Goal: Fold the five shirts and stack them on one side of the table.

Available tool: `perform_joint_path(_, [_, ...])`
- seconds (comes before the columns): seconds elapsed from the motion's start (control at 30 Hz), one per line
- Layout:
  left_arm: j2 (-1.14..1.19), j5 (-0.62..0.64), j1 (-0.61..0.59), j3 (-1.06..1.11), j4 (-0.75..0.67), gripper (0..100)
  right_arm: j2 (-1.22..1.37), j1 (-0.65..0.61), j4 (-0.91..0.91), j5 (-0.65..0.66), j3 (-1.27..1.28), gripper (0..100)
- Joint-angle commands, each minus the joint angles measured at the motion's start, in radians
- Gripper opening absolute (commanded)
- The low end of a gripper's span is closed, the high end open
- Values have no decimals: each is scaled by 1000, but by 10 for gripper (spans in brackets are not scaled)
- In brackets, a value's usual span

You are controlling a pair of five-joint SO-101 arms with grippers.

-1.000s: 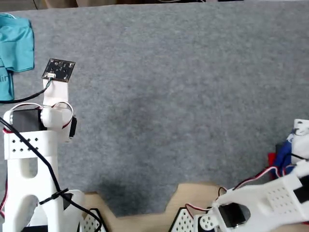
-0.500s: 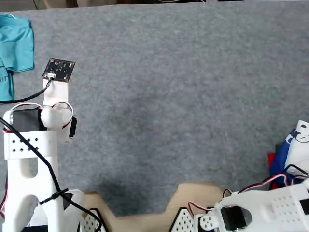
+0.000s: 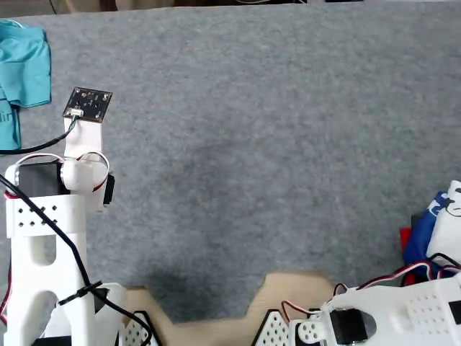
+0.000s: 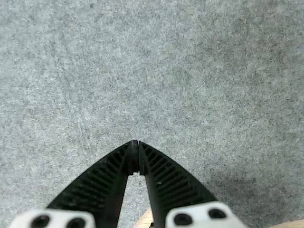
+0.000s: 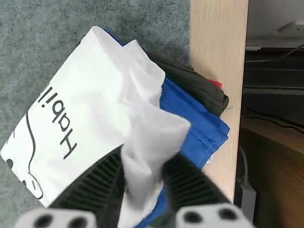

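Note:
My right gripper (image 5: pixel 140 178) is slightly open around a fold of the white shirt (image 5: pixel 80 118), which lies on top of a blue shirt (image 5: pixel 197 121) and a dark one (image 5: pixel 199 85) with a bit of red beside it. That stack sits at the table's right edge, where the white shirt (image 3: pixel 451 223) and blue shirt (image 3: pixel 420 238) show by the right arm. A teal shirt (image 3: pixel 21 68) lies crumpled at the far left corner. My left gripper (image 4: pixel 134 159) is shut, empty, above bare grey felt (image 4: pixel 152 71); the left arm (image 3: pixel 50 216) stands at the near left.
Grey felt (image 3: pixel 252 144) covers the table. The wooden table edge (image 5: pixel 218 57) runs right beside the stack, with a drop behind it. A wooden strip and the arm bases (image 3: pixel 281 324) line the near edge.
The right arm has drawn back toward the near right corner, and more of the white and blue shirts now shows at the right edge. The left arm has kept still.

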Motion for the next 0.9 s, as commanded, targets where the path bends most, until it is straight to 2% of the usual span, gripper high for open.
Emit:
perform_joint_path(0.0, [-27, -6, -3, -12, -2, 19, -5, 30, 8, 3, 2, 246])
perform_joint_path(0.1, [-27, -6, -3, -12, -5, 19, -12, 31, 34, 2, 1, 344])
perform_joint_path(0.23, [-27, -6, -3, -12, -5, 19, -12, 22, 35, 0, -7, 343])
perform_joint_path(0.37, [-27, -6, -12, -14, -5, 19, -31, -19, 35, 0, -2, 245])
perform_joint_path(0.47, [-27, -6, -32, -14, -6, 19, -82, -96, 35, 0, -5, 93])
perform_joint_path(0.53, [-25, -2, -78, -9, -54, 19, -127, -191, 35, 6, -2, 1])
perform_joint_path(0.67, [-18, 3, -169, -14, -172, 19, -225, -440, 35, 2, -1, 6])
perform_joint_path(0.77, [-16, 84, -169, -3, -273, 19, -249, -682, 2, 2, 7, 6])
perform_joint_path(0.87, [-13, 186, -118, 46, -451, 19, -186, -921, -160, 3, 67, 6])
